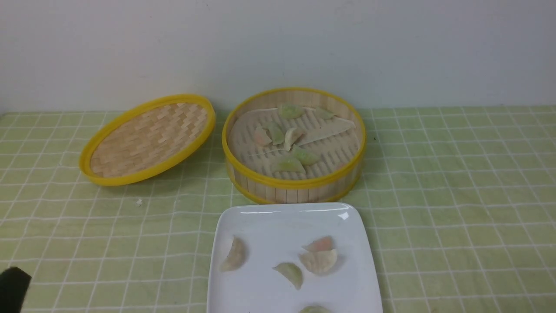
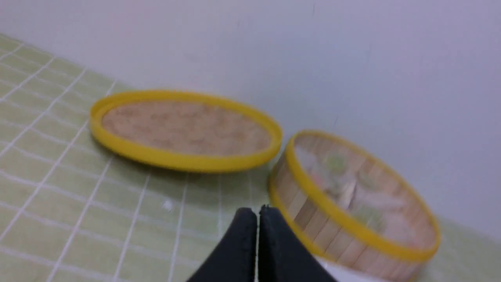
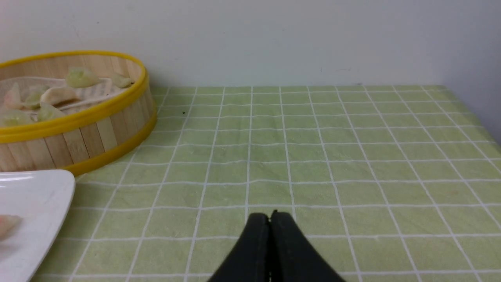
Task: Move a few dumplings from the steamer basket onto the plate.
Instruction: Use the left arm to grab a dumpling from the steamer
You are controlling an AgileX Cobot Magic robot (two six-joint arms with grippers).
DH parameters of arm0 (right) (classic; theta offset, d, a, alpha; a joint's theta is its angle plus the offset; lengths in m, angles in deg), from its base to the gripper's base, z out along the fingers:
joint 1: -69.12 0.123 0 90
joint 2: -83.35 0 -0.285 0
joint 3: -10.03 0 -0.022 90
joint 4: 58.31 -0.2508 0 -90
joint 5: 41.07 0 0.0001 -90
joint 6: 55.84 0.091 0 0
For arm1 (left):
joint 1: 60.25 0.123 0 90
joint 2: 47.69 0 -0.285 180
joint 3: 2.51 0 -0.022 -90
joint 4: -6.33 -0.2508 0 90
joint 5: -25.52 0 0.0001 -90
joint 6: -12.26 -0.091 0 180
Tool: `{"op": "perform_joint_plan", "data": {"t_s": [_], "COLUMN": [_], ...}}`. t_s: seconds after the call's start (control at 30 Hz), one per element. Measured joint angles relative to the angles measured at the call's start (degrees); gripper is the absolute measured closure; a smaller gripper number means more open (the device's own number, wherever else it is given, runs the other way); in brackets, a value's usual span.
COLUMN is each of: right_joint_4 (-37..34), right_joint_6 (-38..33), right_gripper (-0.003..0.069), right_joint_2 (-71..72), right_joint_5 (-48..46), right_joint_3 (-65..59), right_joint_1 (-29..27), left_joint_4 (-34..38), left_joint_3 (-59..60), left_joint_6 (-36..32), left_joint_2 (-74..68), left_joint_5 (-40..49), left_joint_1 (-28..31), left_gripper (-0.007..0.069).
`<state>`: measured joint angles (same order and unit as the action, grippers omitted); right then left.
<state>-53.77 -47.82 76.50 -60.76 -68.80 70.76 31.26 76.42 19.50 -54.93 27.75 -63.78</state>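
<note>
Left fingers (image 2: 244,239) pressed together, nothing between them, over table (image 1: 456,195) near lid (image 1: 147,139). Right fingers (image 3: 256,239) pinched tight too, holding nothing, off to side away from food. Steamer basket (image 1: 295,189) sits just behind plate (image 1: 260,221), so trip is short. Lid is off, beside basket, so I can reach in. Some dumplings (image 1: 286,164) in basket, few on plate. I think job is nearly done.
</note>
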Motion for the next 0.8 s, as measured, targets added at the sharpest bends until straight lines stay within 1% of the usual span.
{"op": "perform_joint_plan", "data": {"t_s": [0.03, 0.07, 0.1, 0.13, 0.2, 0.23, 0.27, 0.3, 0.33, 0.37, 0.4, 0.47, 0.5, 0.53, 0.57, 0.63, 0.67, 0.7, 0.73, 0.77, 0.8], "right_joint_4": [-0.38, -2.44, -3.78, -6.62, -13.64, -18.49, -19.13, -22.08, -23.62, -27.05, -27.83, -29.45, -30.45, -31.05, -31.36, -31.66, -31.21, -29.41, -29.04, -26.00, -23.86], "right_joint_6": [0.15, 1.33, 2.20, 3.63, 8.68, 11.56, 11.89, 13.18, 13.68, 14.12, 14.12, 14.12, 14.63, 15.49, 16.16, 17.94, 18.46, 18.38, 18.26, 17.17, 15.83], "right_gripper": [0.0673, 0.0673, 0.0673, 0.0673, 0.0673, 0.0673, 0.0673, 0.0673, 0.0673, 0.0673, 0.0673, 0.0673, 0.0673, 0.0673, 0.0673, 0.0673, 0.0673, 0.0673, 0.0673, 0.0673, 0.0673], "right_joint_2": [0.00, 0.00, 0.00, 0.00, 0.00, 0.00, 0.00, 0.00, 0.00, 0.00, 0.00, 0.00, 0.00, 0.00, 0.00, 0.00, 0.00, -0.21, -0.33, -1.81, -3.22], "right_joint_5": [0.63, 2.29, 4.03, 6.26, 12.94, 16.11, 17.04, 19.20, 20.00, 22.71, 23.60, 25.44, 27.12, 28.30, 28.47, 26.42, 23.27, 17.44, 16.55, 10.05, 5.95], "right_joint_3": [0.00, -0.10, -0.10, -0.10, -0.10, -0.10, -0.10, -0.10, -0.10, -0.10, -0.10, -0.10, -0.10, -0.10, -0.10, 1.14, 3.12, 7.55, 7.55, 14.16, 17.79], "right_joint_1": [0.00, 0.00, 0.00, 0.00, 0.00, 0.00, 0.00, 0.00, 0.00, 0.00, 0.00, 0.00, 0.00, 0.00, 0.00, 0.06, 0.16, 0.63, 0.83, 1.61, 2.22], "left_joint_4": [1.45, 2.86, 3.54, 4.20, 4.75, 4.48, 4.22, 3.07, 2.19, -0.63, -2.01, -4.24, -4.88, -4.99, -4.99, -4.56, -4.00, -3.01, -2.51, -0.32, 1.08], "left_joint_3": [0.00, 0.00, 0.00, -0.40, -3.67, -7.25, -8.66, -12.55, -15.11, -22.45, -26.38, -35.32, -41.02, -46.26, -48.65, -54.67, -57.23, -59.26, -59.95, -61.77, -62.48], "left_joint_6": [0.13, 0.27, 0.78, 1.49, 2.66, 2.96, 2.96, 3.01, 3.01, 3.01, 2.86, 1.82, 0.26, -1.96, -3.33, -7.55, -10.51, -14.22, -15.51, -20.05, -22.61], "left_joint_2": [0.00, 0.00, 0.00, 0.00, 0.00, -0.28, -0.41, -1.85, -2.56, -6.59, -9.18, -16.15, -22.24, -26.73, -29.40, -37.26, -41.51, -46.50, -47.29, -52.77, -55.80], "left_joint_5": [-3.83, -9.21, -12.92, -16.57, -18.37, -16.23, -15.74, -11.76, -10.07, -0.07, 3.80, 16.22, 25.98, 33.80, 36.24, 45.52, 49.55, 53.28, 53.81, 56.68, 57.86], "left_joint_1": [0.00, 0.00, 0.00, 0.00, 0.00, 0.00, 0.00, 0.00, 0.00, 0.00, 0.00, 0.00, 0.00, 0.00, 0.00, 0.00, 0.00, 0.00, 0.00, 0.00, 0.00], "left_gripper": [0.0631, 0.0631, 0.0631, 0.0631, 0.0631, 0.0631, 0.0631, 0.0631, 0.0631, 0.0631, 0.0631, 0.0631, 0.0631, 0.0631, 0.0631, 0.0631, 0.0631, 0.0631, 0.0631, 0.0631, 0.0631]}}
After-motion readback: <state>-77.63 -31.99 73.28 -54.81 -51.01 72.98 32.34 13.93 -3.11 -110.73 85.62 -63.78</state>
